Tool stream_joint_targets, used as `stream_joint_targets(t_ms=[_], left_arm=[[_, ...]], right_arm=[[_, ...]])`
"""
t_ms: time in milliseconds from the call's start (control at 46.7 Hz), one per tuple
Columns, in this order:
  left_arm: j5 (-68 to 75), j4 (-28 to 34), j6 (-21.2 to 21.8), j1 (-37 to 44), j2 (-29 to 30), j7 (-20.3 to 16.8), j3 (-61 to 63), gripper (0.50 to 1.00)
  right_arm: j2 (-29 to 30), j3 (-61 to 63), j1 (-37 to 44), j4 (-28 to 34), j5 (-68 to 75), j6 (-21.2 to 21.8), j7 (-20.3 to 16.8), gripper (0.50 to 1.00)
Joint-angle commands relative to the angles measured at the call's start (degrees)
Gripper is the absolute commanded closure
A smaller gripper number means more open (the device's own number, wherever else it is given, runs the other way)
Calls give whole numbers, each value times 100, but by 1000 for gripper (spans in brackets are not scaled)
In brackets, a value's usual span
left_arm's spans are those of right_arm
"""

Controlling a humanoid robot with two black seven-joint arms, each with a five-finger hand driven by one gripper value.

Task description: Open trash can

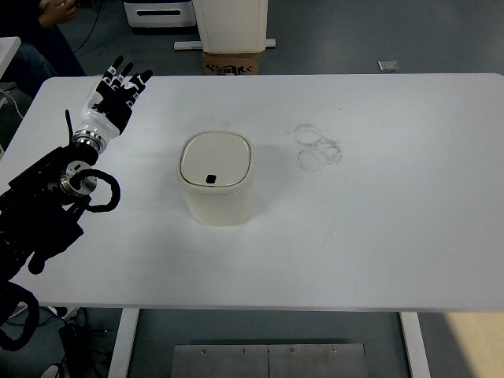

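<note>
A cream-coloured trash can (pixel 216 187) with rounded corners stands upright on the white table (pixel 378 236), left of its middle. Its lid (pixel 216 160) lies flat and shut, with a small dark button near the front edge. My left hand (pixel 118 93) hovers over the table's far left corner, well to the left of the can and apart from it. Its fingers are spread and hold nothing. The left arm comes in from the lower left. The right arm does not show.
Faint ring marks (pixel 319 147) lie on the table right of the can. A person (pixel 35 31) sits beyond the far left corner. A cardboard box (pixel 231 62) and a white machine base stand on the floor behind the table.
</note>
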Motion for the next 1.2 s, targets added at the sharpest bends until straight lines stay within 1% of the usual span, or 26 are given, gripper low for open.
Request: stream_joint_targets(t_ms=[0,171,514,600,643,729,836,964,1071,1179], left_arm=[[0,0,-11,9,1,0,0,500],[-18,-17,50,-26,-8,0,-9,500],[-27,-26,41,-53,10,0,0,500],[-18,-131,-11,-62,19,61,17,500],[-18,-289,-20,-79,54,184,35,500],[-18,-675,-3,-132,141,570,88,500],[-44,-1299,103,-149,484,1028,132,500],[-44,-2046,375,-149,897,1335,141,500],[-36,-2548,411,-202,1231,1704,149,500],[-35,-3022,446,-518,1626,1863,386,500]], right_arm=[[0,0,0,0,0,0,0,509],[0,0,0,0,0,0,0,509],[0,0,0,0,0,0,0,509],[0,0,0,0,0,0,0,509],[0,0,0,0,0,0,-9,509],[0,0,0,0,0,0,0,509],[0,0,0,0,0,0,0,509],[0,0,0,0,0,0,0,509],[0,0,0,0,0,0,0,509],[0,0,0,0,0,0,0,509]])
